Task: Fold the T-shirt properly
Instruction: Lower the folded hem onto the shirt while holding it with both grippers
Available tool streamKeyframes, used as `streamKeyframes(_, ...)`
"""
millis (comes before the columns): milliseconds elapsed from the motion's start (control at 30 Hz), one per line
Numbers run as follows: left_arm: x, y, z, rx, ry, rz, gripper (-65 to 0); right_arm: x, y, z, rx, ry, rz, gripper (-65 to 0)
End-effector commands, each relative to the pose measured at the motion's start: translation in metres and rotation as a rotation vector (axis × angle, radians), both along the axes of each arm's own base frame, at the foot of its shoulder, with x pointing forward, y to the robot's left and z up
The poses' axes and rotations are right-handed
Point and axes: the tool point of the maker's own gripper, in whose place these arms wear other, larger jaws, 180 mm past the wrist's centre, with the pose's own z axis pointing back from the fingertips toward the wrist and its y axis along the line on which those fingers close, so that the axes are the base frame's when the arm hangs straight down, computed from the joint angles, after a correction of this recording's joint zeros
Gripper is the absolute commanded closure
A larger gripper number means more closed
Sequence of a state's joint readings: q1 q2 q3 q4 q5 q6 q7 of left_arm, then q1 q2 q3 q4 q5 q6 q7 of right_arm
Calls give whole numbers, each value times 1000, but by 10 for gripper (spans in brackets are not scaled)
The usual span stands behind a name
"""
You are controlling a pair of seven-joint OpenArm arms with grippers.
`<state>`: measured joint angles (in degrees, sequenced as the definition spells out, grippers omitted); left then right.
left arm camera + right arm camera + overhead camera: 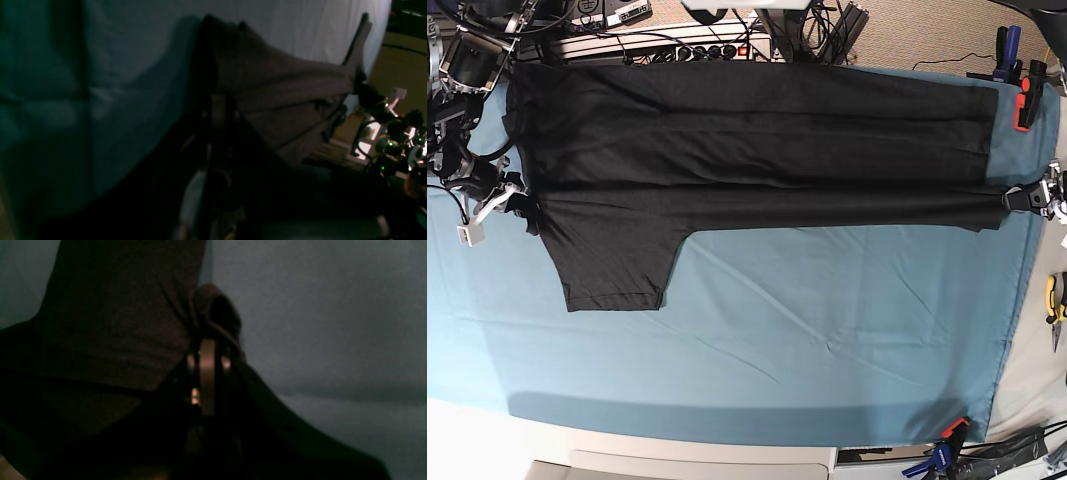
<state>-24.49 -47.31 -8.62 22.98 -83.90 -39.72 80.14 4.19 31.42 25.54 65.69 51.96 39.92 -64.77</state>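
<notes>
The dark T-shirt (757,140) lies stretched lengthwise across the far half of the teal sheet (827,330), folded over on itself, with one sleeve (617,260) sticking out toward the front at the left. My left gripper (1017,197) is shut on the shirt's right end. My right gripper (519,195) is shut on its left end. In the left wrist view the T-shirt (283,86) runs taut away from the dim left gripper (218,96). In the right wrist view, bunched T-shirt (110,323) cloth sits pinched in the right gripper (208,350).
An orange-and-black clamp (1024,100) holds the sheet at the far right, and a blue clamp (947,445) at the front right. Yellow-handled pliers (1054,300) lie off the sheet's right edge. Cables and a power strip (677,45) line the far edge.
</notes>
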Motion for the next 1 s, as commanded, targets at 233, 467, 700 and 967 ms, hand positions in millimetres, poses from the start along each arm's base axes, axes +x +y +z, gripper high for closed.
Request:
streamKeyframes(233, 8, 22, 22, 41, -50, 20, 0, 8, -13, 19, -37, -36, 1, 0)
streamKeyframes(467, 8, 22, 21, 41, -50, 19, 0, 5, -12, 17, -38, -16, 8, 0)
streamKeyframes(700, 8, 22, 21, 39, -45, 25, 0, 4, -12, 16, -39, -14, 9, 0)
streamKeyframes(967, 10, 22, 23, 42, -50, 20, 0, 2, -11, 14, -39, 3, 15, 0)
